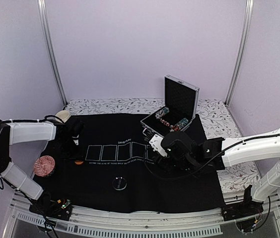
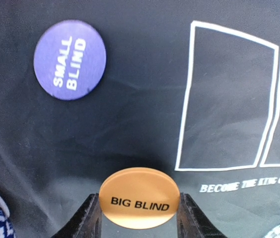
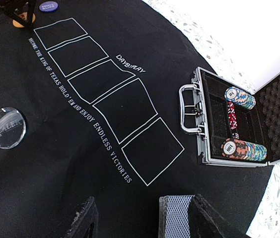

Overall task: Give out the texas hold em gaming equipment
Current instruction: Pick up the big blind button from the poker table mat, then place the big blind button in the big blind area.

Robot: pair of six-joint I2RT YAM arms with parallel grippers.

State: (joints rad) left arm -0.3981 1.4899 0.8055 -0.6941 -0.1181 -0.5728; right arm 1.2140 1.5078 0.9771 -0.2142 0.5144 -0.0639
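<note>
My left hand (image 2: 139,199) pinched the orange disc (image 2: 139,191) reading BIG BLIND on the black mat (image 2: 130,129); beyond it lay the purple disc (image 2: 69,59) reading SMALL BLIND; my right hand (image 3: 142,201) stood spread, a grey-blue deck of cards between its fingers; farther off lay a clear disc (image 3: 7,128) marked DEALER.

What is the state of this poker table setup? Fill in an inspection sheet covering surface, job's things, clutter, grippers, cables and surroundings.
Surface: black poker mat with five printed card boxes, over a floral cloth.
Job's things: purple SMALL BLIND disc, orange BIG BLIND disc, clear dealer disc, grey-blue cards, chip rows inside the case.
Clutter: open silver case, cream mug, patterned round object.
Grippers: left gripper closed on the BIG BLIND disc's edges; right gripper open, cards between its fingers.
Cables: black cable along each arm.
Surroundings: pale walls, metal frame posts.
</note>
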